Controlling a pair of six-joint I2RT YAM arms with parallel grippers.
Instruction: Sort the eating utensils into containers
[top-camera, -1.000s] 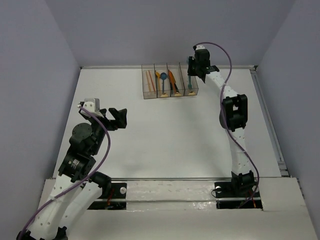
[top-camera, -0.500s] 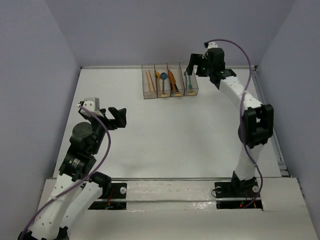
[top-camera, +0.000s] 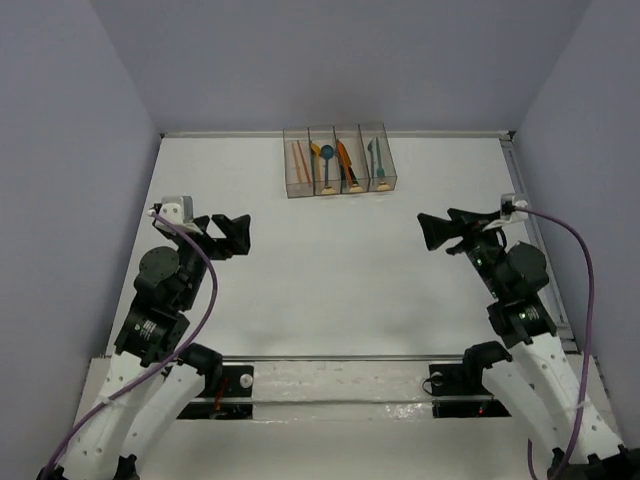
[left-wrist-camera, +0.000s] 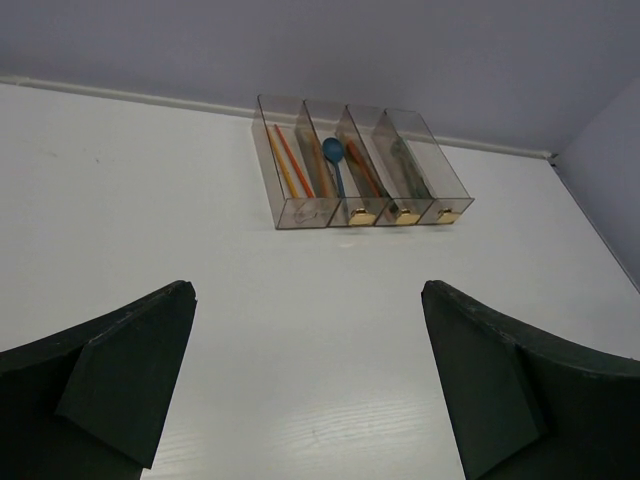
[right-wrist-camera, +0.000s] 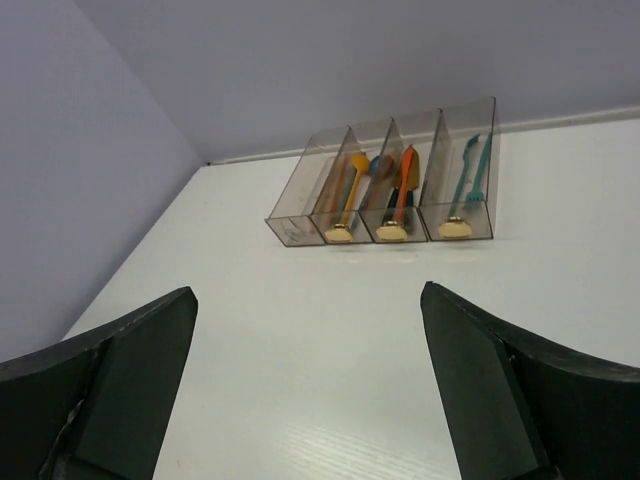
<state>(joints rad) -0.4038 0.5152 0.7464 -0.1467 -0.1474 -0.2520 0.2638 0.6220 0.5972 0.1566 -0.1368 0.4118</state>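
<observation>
The containers (top-camera: 291, 186), four joined clear bins, stand at the table's far edge. The eating utensils lie inside them: orange-red sticks (top-camera: 299, 160) in the leftmost bin, a blue spoon (top-camera: 326, 158) and an orange spoon in the second, an orange piece (top-camera: 343, 158) in the third, teal pieces (top-camera: 374, 157) in the rightmost. My left gripper (top-camera: 243, 236) hovers open over the left of the table, far from the bins. My right gripper (top-camera: 427, 232) is open at the right, nothing between its fingers. Both wrist views show the containers (left-wrist-camera: 300, 212) (right-wrist-camera: 295, 228) ahead, beyond the left gripper (left-wrist-camera: 307, 290) and the right gripper (right-wrist-camera: 308, 290).
A raised rail (top-camera: 535, 230) runs along the table's right side. Grey walls close in behind the bins and on both sides. Both arm bases sit at the near edge.
My right arm has pulled back from the rightmost bin to the near right. Its gripper opened, and the teal piece stays in that bin. The left arm barely moved.
</observation>
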